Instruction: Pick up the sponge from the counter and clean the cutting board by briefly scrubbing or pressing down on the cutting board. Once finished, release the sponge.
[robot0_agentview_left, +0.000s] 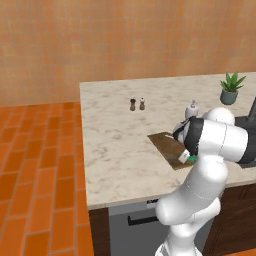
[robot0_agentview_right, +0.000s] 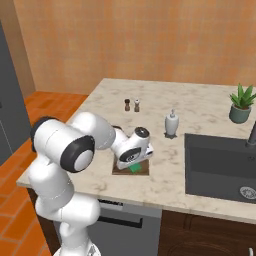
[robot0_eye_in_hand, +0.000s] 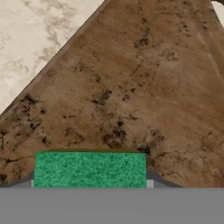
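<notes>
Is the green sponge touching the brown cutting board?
Cannot tell. In the hand view the sponge sits in front of the cutting board, with no gap or contact line visible. The base views are too small to settle it.

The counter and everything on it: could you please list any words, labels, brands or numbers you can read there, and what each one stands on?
None: no readable text shows in any view.
The soap dispenser, the two shakers and the plant pot are plain.
The cutting board shows only wood grain, and the sponge in the gripper is plain green.
The counter carries only grey veining.
</notes>
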